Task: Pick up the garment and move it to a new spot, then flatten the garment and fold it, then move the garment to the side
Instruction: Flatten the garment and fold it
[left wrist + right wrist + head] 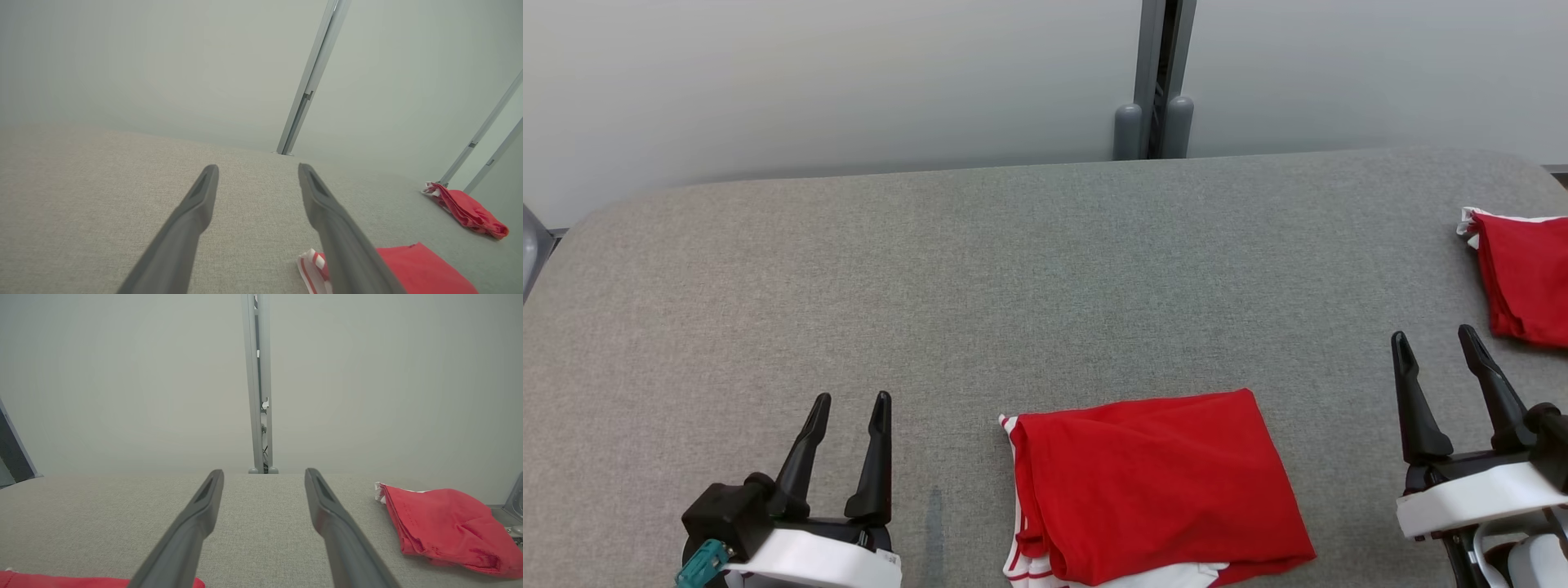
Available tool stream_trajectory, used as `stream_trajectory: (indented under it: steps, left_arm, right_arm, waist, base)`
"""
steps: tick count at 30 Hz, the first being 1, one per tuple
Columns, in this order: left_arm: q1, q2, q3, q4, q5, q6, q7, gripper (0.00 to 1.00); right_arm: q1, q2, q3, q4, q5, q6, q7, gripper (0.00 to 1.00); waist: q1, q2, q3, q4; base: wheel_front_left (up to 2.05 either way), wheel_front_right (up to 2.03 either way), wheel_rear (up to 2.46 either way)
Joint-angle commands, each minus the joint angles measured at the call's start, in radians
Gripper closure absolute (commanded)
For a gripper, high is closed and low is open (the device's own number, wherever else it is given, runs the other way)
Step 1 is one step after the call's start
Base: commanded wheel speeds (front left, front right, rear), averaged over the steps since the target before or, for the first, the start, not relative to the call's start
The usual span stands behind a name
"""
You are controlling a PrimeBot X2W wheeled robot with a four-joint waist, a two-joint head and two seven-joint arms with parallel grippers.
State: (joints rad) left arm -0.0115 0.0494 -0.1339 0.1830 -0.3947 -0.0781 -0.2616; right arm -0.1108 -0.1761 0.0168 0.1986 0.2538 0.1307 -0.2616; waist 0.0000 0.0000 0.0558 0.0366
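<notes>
A folded red garment (1156, 486) with red-and-white striped trim lies near the front edge of the grey table, midway between my two grippers; it also shows as the red garment (416, 269) at the lower right of the left wrist view and the red garment (81, 581) at the bottom left of the right wrist view. My left gripper (851, 402) stands open to its left, empty, fingers pointing away from me. My right gripper (1435, 337) is open and empty to its right. In the wrist views the left gripper (258, 168) and right gripper (264, 473) hover over bare cloth.
A second folded red garment (1523, 278) lies at the table's right edge, seen also as the second garment (445, 528) and the second garment (466, 210). The grey fabric table (980, 278) stretches back to a pale wall with a grey post (1156, 82).
</notes>
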Motion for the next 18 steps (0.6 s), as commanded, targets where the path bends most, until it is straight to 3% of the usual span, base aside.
stream_trajectory:
  steps: [1,18]
  left_arm:
    - [0.001,0.004,0.004,-0.005,0.007,0.002,-0.004,0.0]
    - [0.016,0.004,-0.003,-0.018,0.005,0.008,-0.004,0.0]
  right_arm:
    - [0.008,-0.002,-0.002,-0.007,-0.002,0.0,-0.004,0.0]
    - [0.016,0.002,0.007,-0.006,-0.019,0.0,-0.005,0.0]
  waist:
    - [0.0,0.0,0.0,0.001]
    - [0.0,0.0,-0.002,0.01]
  base:
    - [0.0,0.0,0.0]
    - [0.0,0.0,0.0]
